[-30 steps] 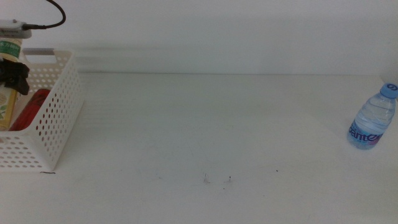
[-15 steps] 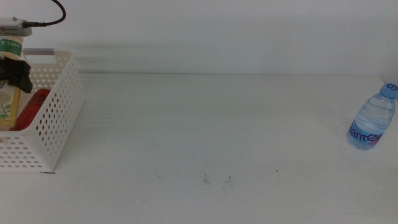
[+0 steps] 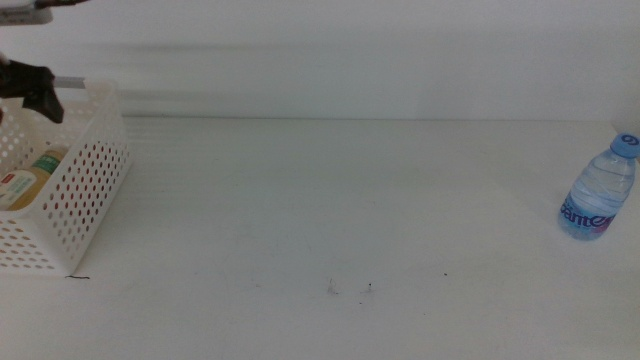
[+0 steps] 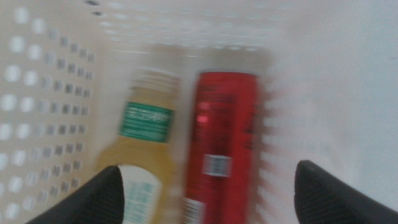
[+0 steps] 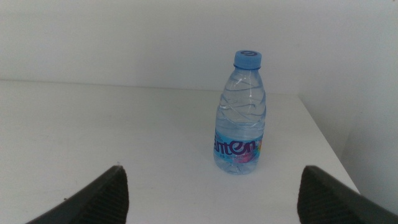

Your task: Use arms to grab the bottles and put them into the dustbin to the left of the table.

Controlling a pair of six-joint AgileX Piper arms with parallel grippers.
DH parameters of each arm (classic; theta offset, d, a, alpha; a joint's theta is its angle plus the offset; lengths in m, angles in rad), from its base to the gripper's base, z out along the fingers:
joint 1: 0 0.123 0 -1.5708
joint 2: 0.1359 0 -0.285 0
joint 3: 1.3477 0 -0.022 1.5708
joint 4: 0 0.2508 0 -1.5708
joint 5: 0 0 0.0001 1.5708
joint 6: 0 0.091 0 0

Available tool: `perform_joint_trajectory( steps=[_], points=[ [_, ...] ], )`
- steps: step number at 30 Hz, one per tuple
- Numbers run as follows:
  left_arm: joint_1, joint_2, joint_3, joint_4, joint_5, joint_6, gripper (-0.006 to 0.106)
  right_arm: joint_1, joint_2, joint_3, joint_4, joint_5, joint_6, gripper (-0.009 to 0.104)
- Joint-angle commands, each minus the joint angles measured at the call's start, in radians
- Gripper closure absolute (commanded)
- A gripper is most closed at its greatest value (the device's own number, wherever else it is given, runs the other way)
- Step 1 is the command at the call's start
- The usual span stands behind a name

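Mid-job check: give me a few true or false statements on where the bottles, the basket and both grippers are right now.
1. The yellow tea bottle lies inside the white perforated plastic basket. True.
2. The slim red can stands on the white tabletop. False: it lies in the basket beside the tea bottle.
3. The clear water bottle with blue cap stands upright. True.
4. The left gripper grips the tea bottle. False: open, above the basket.
5. The right gripper holds the water bottle. False: open, apart from it.

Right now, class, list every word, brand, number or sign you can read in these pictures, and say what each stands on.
"anten", as far as it reads: blue label of the water bottle; its first letters are unclear.
Green label on the tea bottle: blurred, unreadable.
Print and barcode on the red can: blurred, unreadable.
Basket: no text seen.
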Motion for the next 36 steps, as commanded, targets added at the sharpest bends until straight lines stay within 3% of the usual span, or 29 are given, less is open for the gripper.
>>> perform_joint_trajectory(
  steps=[1,5,21,24,36],
  points=[
    [-0.018,-0.026,-0.013,-0.036,0.039,-0.013,0.007,-0.008,-0.005,0.004,-0.003,-0.013,-0.005,0.006],
    [-0.067,-0.079,-0.013,-0.101,0.072,0.010,0.007,-0.008,-0.005,0.004,-0.003,-0.013,-0.005,0.006],
    [-0.340,-0.426,-0.013,-0.159,0.056,0.029,0.007,-0.008,-0.005,0.004,-0.003,-0.013,-0.005,0.006],
    [-0.390,-0.471,-0.013,-0.196,0.047,0.115,0.007,-0.008,-0.005,0.004,-0.003,-0.013,-0.005,0.006],
    [-0.525,-0.614,0.010,-0.299,0.090,0.201,0.007,-0.008,-0.005,0.004,-0.003,-0.013,-0.005,0.006]
  ],
)
